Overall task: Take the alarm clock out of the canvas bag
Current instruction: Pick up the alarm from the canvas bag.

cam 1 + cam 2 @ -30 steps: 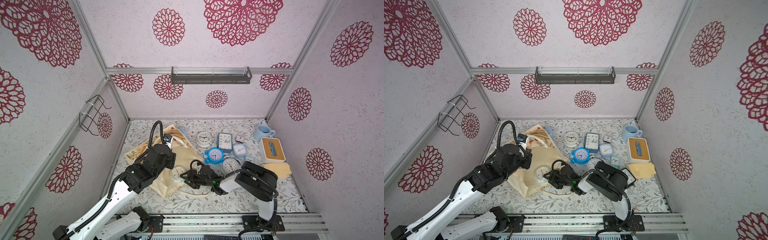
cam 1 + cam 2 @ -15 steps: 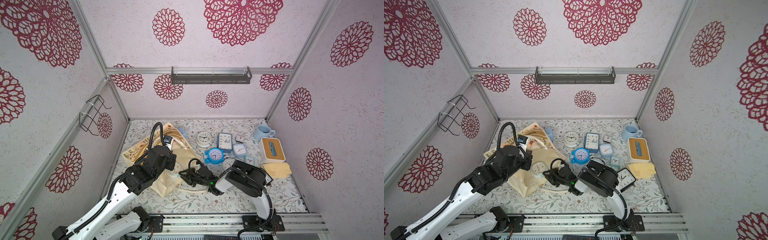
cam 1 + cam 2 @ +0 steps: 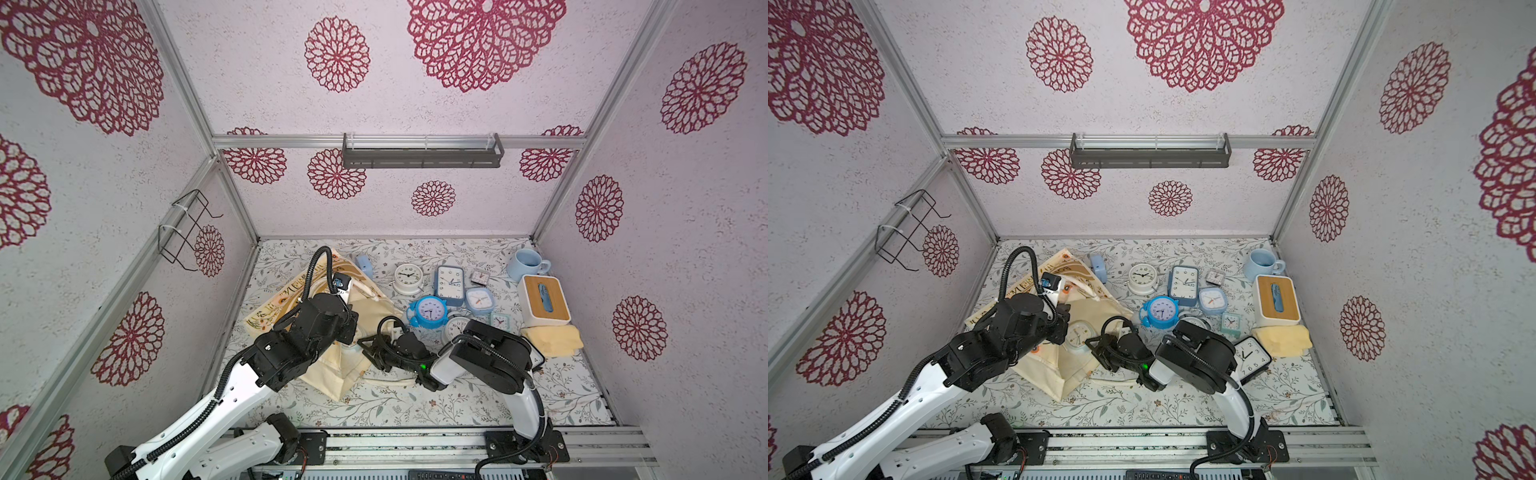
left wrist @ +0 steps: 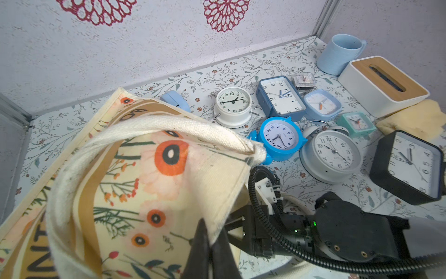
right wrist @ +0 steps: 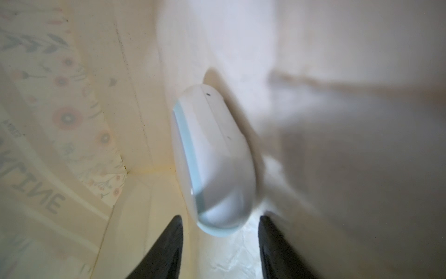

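The canvas bag [image 3: 332, 374] [image 3: 1054, 370] lies on its side at the left of the table, its mouth facing right. My left gripper [image 4: 212, 232] [image 3: 1065, 322] is shut on the bag's upper rim and holds it up. Inside lies the alarm clock [image 5: 214, 157] [image 3: 1077, 334], white with a pale blue face rim, resting on the cream lining [image 5: 135, 96]. My right gripper [image 5: 220, 218] [image 3: 1096, 347] is open inside the bag mouth. The clock's near end sits between its fingertips, and neither finger touches it.
Several clocks lie right of the bag, among them a blue twin-bell clock [image 3: 428, 311], a white round one [image 3: 409, 277] and a black square one [image 3: 1250, 357]. A blue mug [image 3: 525, 266], a tissue box [image 3: 544, 305] and a yellow cloth [image 3: 550, 338] stand at the right wall.
My right arm has pushed leftwards, deeper into the bag mouth, uncovering the black clock behind it. The left gripper still holds the rim up, slightly shifted.
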